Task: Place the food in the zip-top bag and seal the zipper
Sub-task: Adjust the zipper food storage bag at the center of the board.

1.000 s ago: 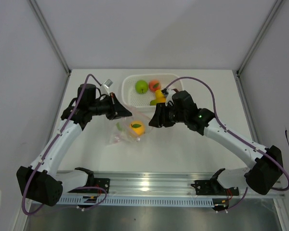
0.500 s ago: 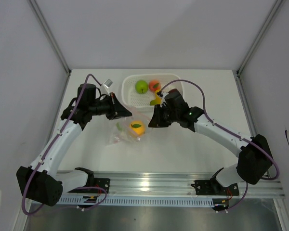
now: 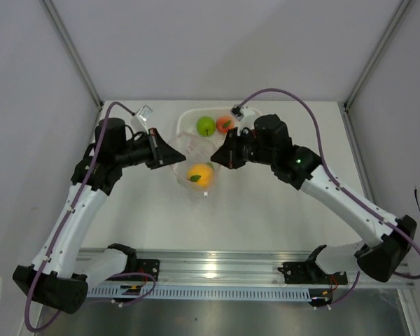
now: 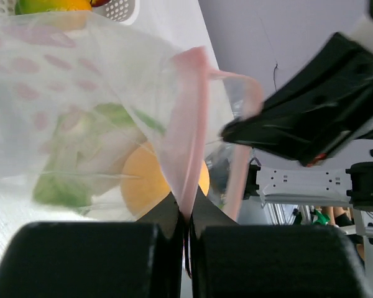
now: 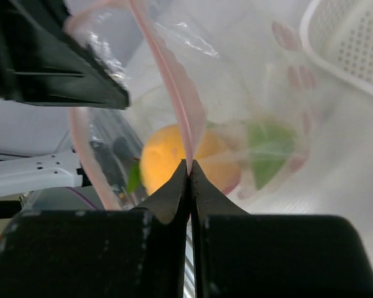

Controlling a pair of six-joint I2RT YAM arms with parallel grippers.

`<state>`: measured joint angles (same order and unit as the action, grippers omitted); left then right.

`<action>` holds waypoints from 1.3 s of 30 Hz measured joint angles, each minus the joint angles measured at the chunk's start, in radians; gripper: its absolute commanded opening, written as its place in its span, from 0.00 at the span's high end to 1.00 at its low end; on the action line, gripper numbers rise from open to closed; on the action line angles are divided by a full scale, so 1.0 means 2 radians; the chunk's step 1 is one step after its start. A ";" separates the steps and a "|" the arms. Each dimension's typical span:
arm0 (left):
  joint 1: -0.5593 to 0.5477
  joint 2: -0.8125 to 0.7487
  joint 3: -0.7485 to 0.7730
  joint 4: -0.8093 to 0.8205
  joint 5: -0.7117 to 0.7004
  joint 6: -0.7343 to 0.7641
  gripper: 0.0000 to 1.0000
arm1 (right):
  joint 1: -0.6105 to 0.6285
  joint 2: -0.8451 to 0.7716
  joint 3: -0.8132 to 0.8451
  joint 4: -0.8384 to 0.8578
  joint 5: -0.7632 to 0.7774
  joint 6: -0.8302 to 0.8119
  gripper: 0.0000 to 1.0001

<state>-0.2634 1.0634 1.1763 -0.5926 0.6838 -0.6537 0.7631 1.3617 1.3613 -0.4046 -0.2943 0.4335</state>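
The clear zip-top bag (image 3: 192, 157) hangs stretched between both grippers, above the table and in front of the basket. My left gripper (image 3: 175, 155) is shut on one side of the pink zipper (image 4: 189, 124). Opposite it, my right gripper (image 3: 215, 157) is shut on the other side of the zipper (image 5: 168, 74), so the mouth gapes between them. Inside the bag lie a yellow-orange citrus (image 3: 200, 175) and a white-green leafy vegetable (image 4: 81, 155). A green apple (image 3: 206, 126) and a peach (image 3: 225, 124) sit in the basket.
The white perforated basket (image 3: 217, 110) stands at the back of the table, right behind the bag and partly under my right arm. Grey walls close in the table on the left, right and back. The arms' mounting rail runs along the near edge.
My right gripper has shut on the bag's zipper edge. Both arms have risen and the bag has come off the table toward the basket, now hanging between them.
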 measured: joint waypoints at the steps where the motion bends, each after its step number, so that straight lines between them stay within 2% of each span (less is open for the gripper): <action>1: 0.000 -0.008 -0.001 0.002 -0.003 0.002 0.99 | 0.000 -0.014 0.002 0.004 -0.001 -0.001 1.00; 5: -0.001 -0.012 -0.054 0.029 -0.004 0.004 0.99 | -0.003 -0.027 -0.001 0.014 -0.007 0.001 1.00; 8: -0.001 0.022 -0.125 0.042 -0.002 0.001 0.99 | -0.003 0.004 -0.031 0.024 -0.011 0.003 1.00; 11: -0.001 0.052 -0.167 0.024 -0.006 -0.006 0.99 | 0.003 0.042 -0.054 -0.002 -0.007 0.001 1.00; 14: -0.002 0.019 -0.148 -0.009 -0.010 -0.010 1.00 | 0.018 0.046 -0.040 -0.032 0.005 -0.011 1.00; 17: -0.002 -0.038 -0.073 -0.029 -0.016 -0.010 0.99 | 0.030 0.033 0.001 -0.041 0.009 -0.020 1.00; 19: -0.002 -0.079 -0.035 -0.026 -0.025 -0.010 1.00 | 0.034 0.004 0.013 -0.029 0.009 -0.022 1.00; 21: -0.002 -0.125 -0.029 -0.020 -0.031 -0.010 0.99 | 0.035 -0.035 0.002 -0.006 0.008 -0.021 1.00; 23: -0.003 -0.172 -0.062 -0.008 -0.030 -0.014 0.99 | 0.035 -0.068 -0.028 0.014 0.005 -0.014 1.00; 26: -0.004 -0.189 -0.149 -0.001 -0.030 -0.020 0.99 | 0.036 -0.076 -0.079 0.039 -0.005 -0.004 1.00; 28: -0.004 -0.178 -0.205 -0.020 -0.041 -0.024 1.00 | 0.036 -0.053 -0.101 0.042 -0.010 0.001 1.00; 30: -0.004 -0.162 -0.229 -0.052 -0.056 -0.024 0.99 | 0.036 -0.014 -0.112 0.037 -0.014 0.002 1.00; 32: -0.004 -0.163 -0.220 -0.077 -0.063 -0.024 0.99 | 0.036 0.011 -0.111 0.027 -0.015 0.001 1.00; 34: -0.004 -0.166 -0.180 -0.095 -0.068 -0.023 0.99 | 0.036 0.015 -0.101 0.013 -0.015 -0.002 1.00; 39: -0.004 -0.176 -0.083 -0.101 -0.081 -0.022 0.99 | 0.037 0.015 -0.017 0.008 -0.019 -0.017 1.00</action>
<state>-0.2722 0.7116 1.0111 -0.7948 0.5209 -0.6968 0.8368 1.3914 1.3277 -0.3893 -0.3321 0.3992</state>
